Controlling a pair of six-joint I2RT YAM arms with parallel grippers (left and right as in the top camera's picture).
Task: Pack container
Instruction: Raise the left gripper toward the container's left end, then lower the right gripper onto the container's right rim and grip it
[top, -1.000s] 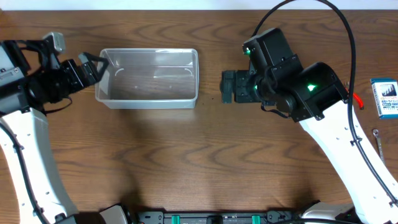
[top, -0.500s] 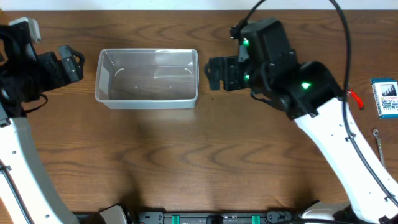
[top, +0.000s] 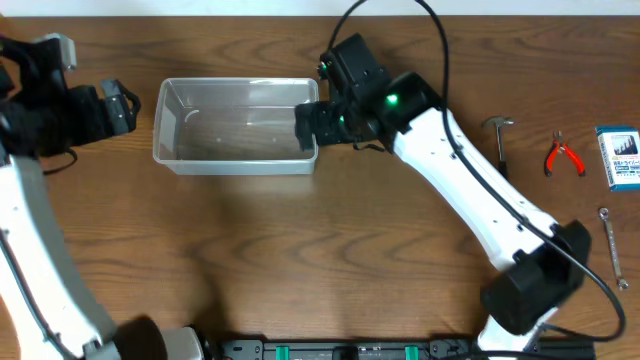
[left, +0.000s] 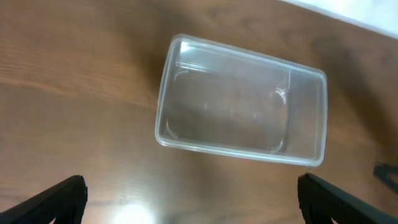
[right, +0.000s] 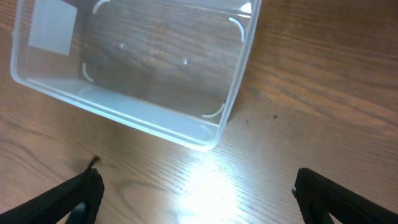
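Note:
The clear plastic container stands empty on the wooden table at the upper left. It also shows in the left wrist view and the right wrist view. My left gripper is open and empty, just left of the container's left end. My right gripper is open and empty at the container's right end, over its rim. In both wrist views the fingertips sit wide apart at the bottom corners with bare wood between them.
Hand tools lie at the far right of the table: a hammer, red-handled pliers, a wrench and a small blue-and-white box. My right arm stretches diagonally across the table from the lower right.
My right gripper has moved left from the table's middle to the container's right end, uncovering the hammer and pliers. My left gripper has drawn back left, away from the container.

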